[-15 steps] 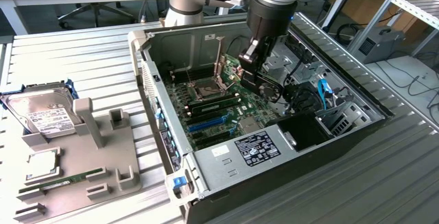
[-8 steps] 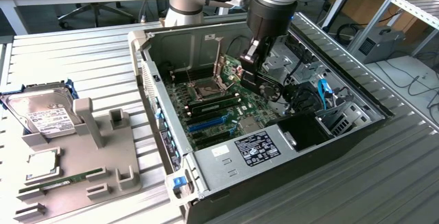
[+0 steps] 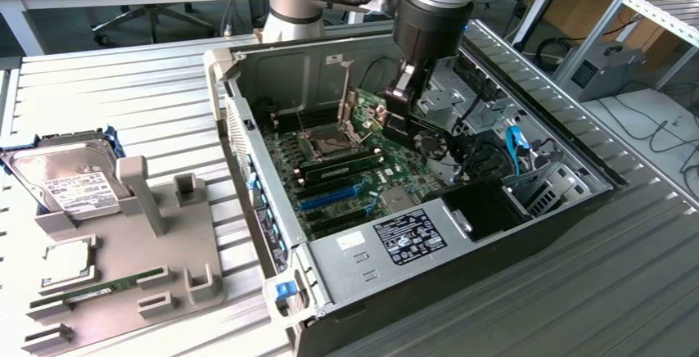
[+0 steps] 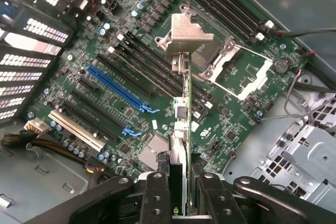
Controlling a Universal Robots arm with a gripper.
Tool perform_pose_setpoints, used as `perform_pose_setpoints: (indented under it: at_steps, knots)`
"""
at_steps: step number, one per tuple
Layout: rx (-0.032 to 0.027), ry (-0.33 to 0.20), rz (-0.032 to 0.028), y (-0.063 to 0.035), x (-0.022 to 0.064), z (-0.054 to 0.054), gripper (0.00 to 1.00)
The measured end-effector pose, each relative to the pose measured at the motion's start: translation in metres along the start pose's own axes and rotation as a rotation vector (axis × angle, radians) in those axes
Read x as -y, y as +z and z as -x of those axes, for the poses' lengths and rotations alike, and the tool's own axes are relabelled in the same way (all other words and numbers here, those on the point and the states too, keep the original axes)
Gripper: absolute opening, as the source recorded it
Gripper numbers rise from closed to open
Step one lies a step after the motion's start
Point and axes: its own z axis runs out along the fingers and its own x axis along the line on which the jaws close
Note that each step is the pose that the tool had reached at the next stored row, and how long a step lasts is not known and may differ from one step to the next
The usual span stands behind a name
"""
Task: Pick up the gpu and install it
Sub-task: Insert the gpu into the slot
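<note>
Right now your black two-fingered gripper [image 4: 184, 205] has hold of the gpu [image 4: 182, 113], a thin flat expansion card with a green board, a black fan housing and a silver metal bracket [image 4: 186, 32] at its end. The jaws stand mostly closed, with one of the fingers [image 4: 157, 198] pressed flat on each face of the card, so in the wrist view you look straight along its edge. The bracket end sticks out well beyond the fingertips.

Beneath the fingers lies the green motherboard [image 4: 226, 124], bolted into the open grey metal computer case [image 3: 327, 283]. In the exterior view the card [image 3: 374, 110] hangs raised above the board and is not seated in any slot. The square silver processor socket [image 4: 231, 69] sits just past the fingertips, close to the bracket end. The long blue expansion slot [image 4: 113, 87] runs off to one side of the fingers, apart from the card.

Well away from the fingers (outside the case, at the exterior view's left) stands a grey plastic fixture tray [image 3: 131, 250]. By it are a silver hard drive with a white label [image 3: 71, 183] and a slim green RAM stick [image 3: 101, 288].
</note>
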Motion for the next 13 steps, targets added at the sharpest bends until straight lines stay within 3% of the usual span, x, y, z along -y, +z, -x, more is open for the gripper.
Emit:
perform_pose_setpoints:
  at_steps: [13]
  knots:
    - [0.0046, -0.102, 0.0034, 0.0001, 0.0000, 0.0000, 0.26]
